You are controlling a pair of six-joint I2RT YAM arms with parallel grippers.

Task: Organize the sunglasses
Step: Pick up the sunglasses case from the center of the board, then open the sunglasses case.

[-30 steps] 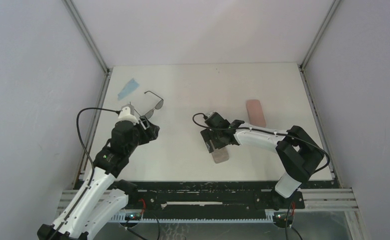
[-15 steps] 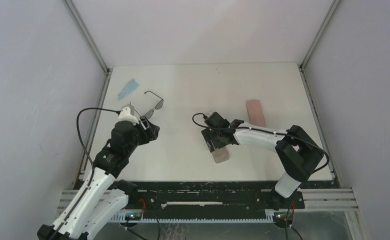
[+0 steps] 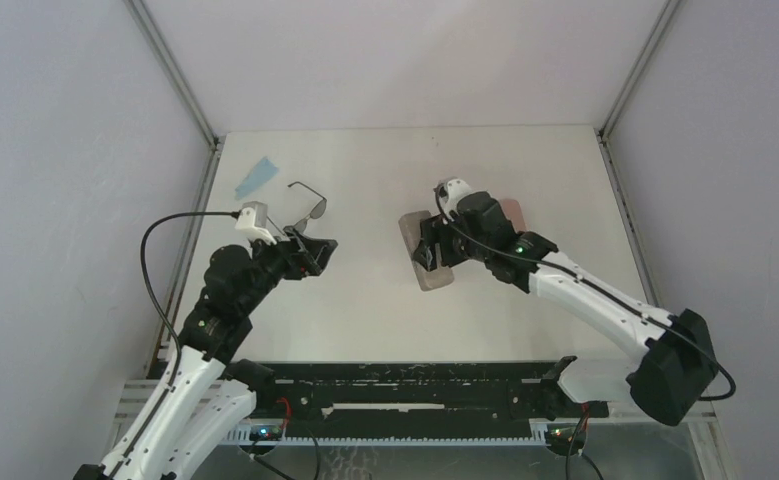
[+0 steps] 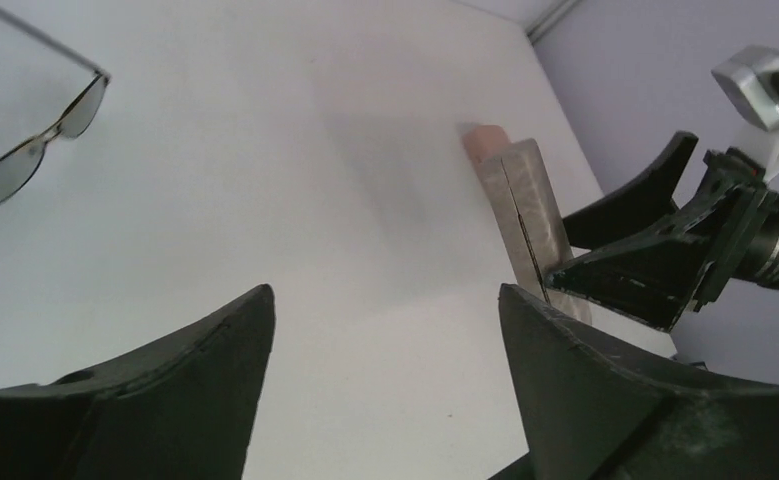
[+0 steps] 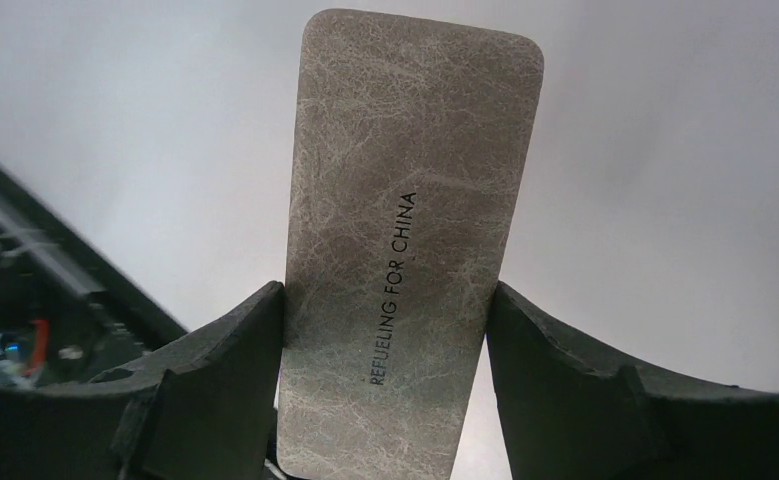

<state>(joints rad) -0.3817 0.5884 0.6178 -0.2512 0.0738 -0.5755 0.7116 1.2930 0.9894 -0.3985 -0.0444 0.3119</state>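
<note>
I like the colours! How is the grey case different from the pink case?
The grey case is grey-brown with printed words; the pink case is plain pink where it shows. The grey case is clamped in the right gripper; the pink case lies unheld on the table, mostly hidden behind that arm. Both are close together.

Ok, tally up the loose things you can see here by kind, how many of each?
sunglasses: 1
cases: 2, the grey-brown case and the pink case
light blue cloth: 1
Total: 4
</note>
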